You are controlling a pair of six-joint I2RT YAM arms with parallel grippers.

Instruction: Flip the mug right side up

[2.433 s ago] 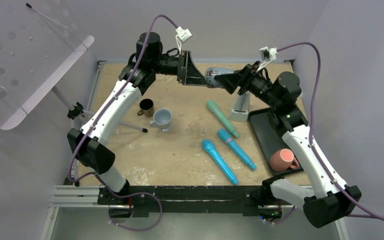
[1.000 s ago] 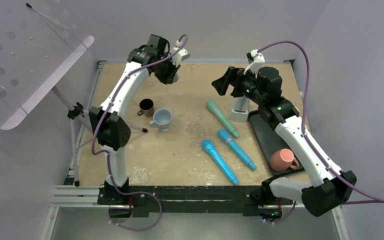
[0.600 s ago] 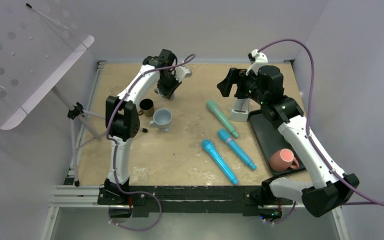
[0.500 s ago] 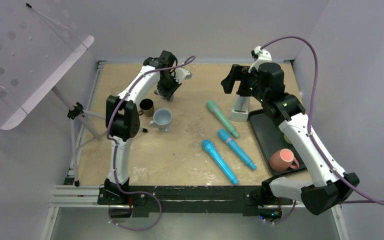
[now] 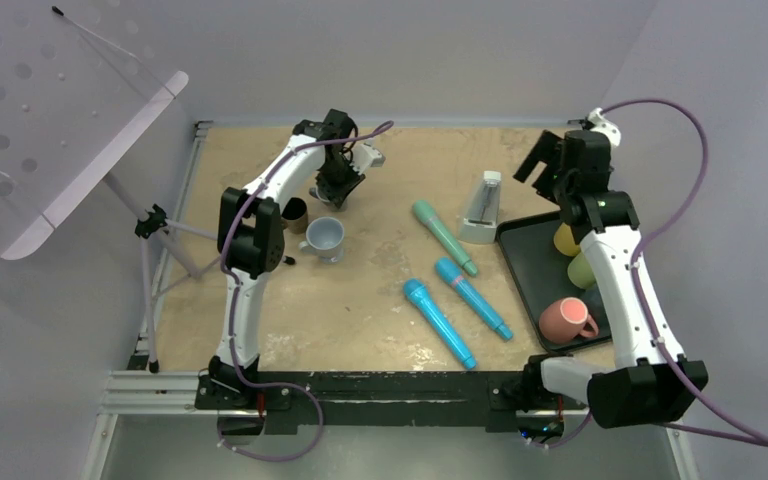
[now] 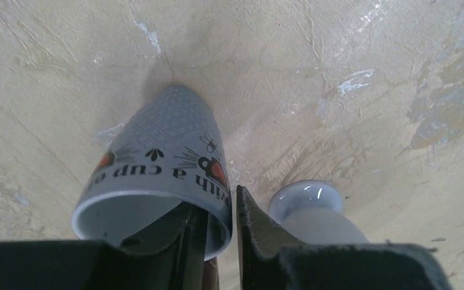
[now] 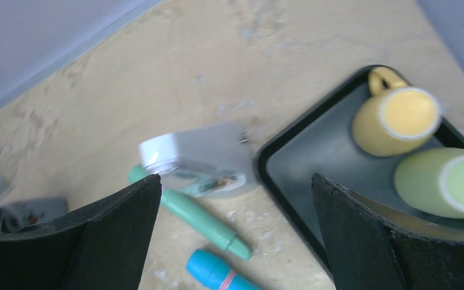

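A grey mug (image 6: 157, 163) with black lettering shows in the left wrist view, mouth toward the camera and base down at the table. My left gripper (image 6: 220, 241) is opening at its rim, one finger inside and one outside. In the top view the left gripper (image 5: 334, 186) is low over the back left of the table and mostly hides the mug. My right gripper (image 7: 235, 241) is wide open and empty, raised at the back right (image 5: 548, 160) above the tray's far end.
A blue-grey mug (image 5: 326, 238) and a brown mug (image 5: 293, 212) stand close to the left gripper. A metronome (image 5: 482, 208), a green microphone (image 5: 444, 237) and two blue microphones (image 5: 472, 297) lie mid-table. A black tray (image 5: 526, 268) holds pink (image 5: 565, 320), yellow (image 5: 564, 240) and green (image 5: 581, 270) mugs.
The left arm has come down from high at the back to the table with the mug in its jaws. The right arm has let go and swung away to the back right.
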